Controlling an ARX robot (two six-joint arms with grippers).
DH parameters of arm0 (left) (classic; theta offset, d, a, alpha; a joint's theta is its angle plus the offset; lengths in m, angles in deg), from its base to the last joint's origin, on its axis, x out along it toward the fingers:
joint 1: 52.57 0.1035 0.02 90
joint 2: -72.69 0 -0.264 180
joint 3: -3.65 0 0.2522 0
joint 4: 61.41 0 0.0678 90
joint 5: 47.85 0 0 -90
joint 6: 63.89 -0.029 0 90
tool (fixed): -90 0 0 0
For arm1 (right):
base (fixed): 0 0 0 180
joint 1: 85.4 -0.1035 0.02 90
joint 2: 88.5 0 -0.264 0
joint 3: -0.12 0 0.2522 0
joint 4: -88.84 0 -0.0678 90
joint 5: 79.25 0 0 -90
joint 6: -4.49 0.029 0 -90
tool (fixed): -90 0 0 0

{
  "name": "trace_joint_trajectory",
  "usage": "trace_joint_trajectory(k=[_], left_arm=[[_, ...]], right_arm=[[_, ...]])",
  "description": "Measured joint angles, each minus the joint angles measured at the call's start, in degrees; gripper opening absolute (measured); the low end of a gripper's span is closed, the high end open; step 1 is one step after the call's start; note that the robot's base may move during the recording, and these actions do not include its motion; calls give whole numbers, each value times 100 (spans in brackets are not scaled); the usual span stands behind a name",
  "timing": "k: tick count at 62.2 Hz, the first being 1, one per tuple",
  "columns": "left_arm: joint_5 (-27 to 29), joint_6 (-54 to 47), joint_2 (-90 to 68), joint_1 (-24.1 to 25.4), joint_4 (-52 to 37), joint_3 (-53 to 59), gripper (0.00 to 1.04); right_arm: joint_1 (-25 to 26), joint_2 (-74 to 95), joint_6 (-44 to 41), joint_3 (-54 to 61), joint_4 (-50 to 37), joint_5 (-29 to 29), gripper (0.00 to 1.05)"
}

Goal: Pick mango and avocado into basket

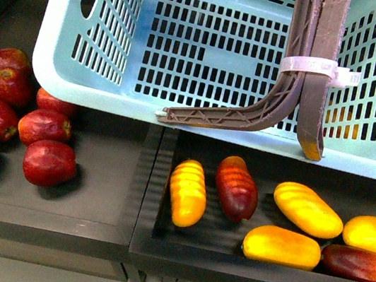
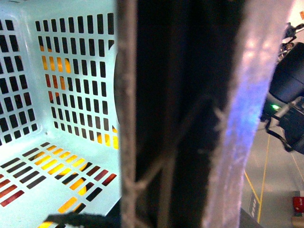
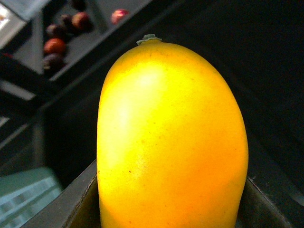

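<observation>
Right claw clamps the mango, long axis pointing out past the fingers; basket hangs at twelve o'clock ahead (left claw's grip: the basket's handle).

A yellow-orange mango sits clamped between the dark fingers of the right gripper; red fruit lies far behind.

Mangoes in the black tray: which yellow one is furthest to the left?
The yellow mango at the tray's left end, beside a dark red mango. The other three yellow ones lie right of that red one.
</observation>
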Motion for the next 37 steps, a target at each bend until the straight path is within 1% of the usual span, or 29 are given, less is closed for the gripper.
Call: trace_joint_trajectory(k=[3,5,9,12,28,37], left_arm=[[0,0,0,0,0,0,14],[0,0,0,0,0,0,14],[4,0,0,2,0,0,14],[2,0,0,0,0,0,14],[0,0,0,2,0,0,14],[0,0,0,4,0,0,14]], right_arm=[[-76,-509,11,275,103,-302,63],[-118,-688,28,376,140,-407,63],[-345,-1325,66,708,352,-785,63],[-494,-1582,72,850,409,-911,63],[-1386,-2205,-50,1296,492,-1001,63],[-1779,-2218,-238,1432,481,-846,63]])
